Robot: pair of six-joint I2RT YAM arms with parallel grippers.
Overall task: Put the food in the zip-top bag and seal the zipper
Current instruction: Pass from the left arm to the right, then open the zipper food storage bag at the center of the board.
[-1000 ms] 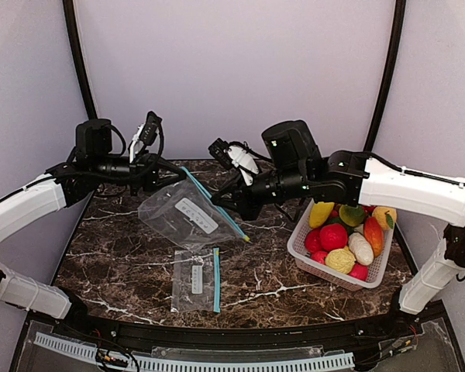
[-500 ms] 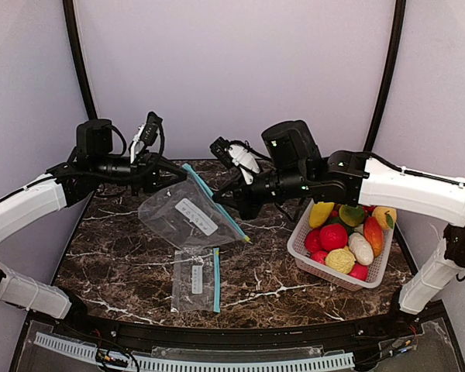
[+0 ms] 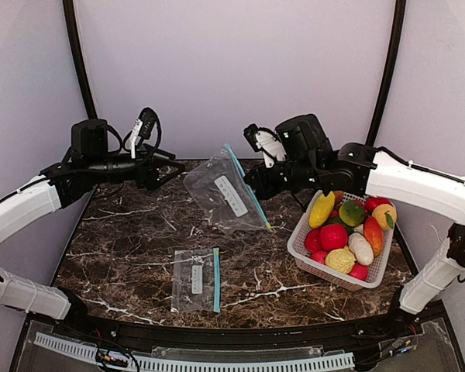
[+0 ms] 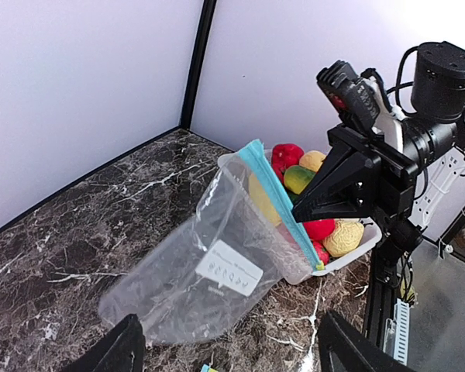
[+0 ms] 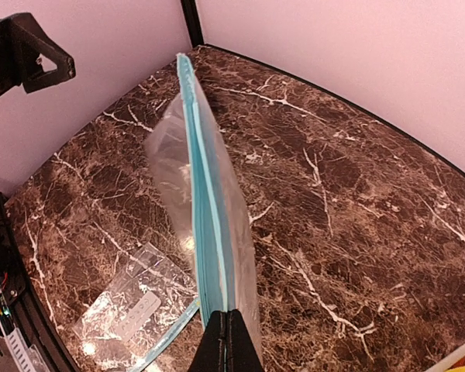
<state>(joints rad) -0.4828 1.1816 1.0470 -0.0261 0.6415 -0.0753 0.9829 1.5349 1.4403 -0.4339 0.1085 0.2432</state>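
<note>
— Where is the clear zip-top plastic bag with the blue zipper strip [image 3: 229, 194] being held?

— Above the dark marble table [image 3: 124, 232]. It is being pinched on its zipper edge by the right gripper [image 3: 256, 184], whose fingers are being pressed fully together on the plastic.

— And which way is it being pointed?

— From above, its long zipper edge is being shown running from far-left to near-right, with the body hanging down to the left of it.

— Is the left gripper [image 3: 167, 164] being used?

— No: its fingers are being kept wide apart, nothing between them, off to the bag's left.

— The food?

— The red, yellow, green and orange plastic toy fruits and vegetables [image 3: 342, 231] are being kept piled in the white slotted plastic basket [image 3: 298, 252] at the table's right.

— What is being added by the wrist cameras?

— In the right one the zipper is being seen edge-on, above a second clear bag [image 3: 195, 279] lying flat. In the left one the bag's broad face and white label are being shown — the basket is behind it.
</note>
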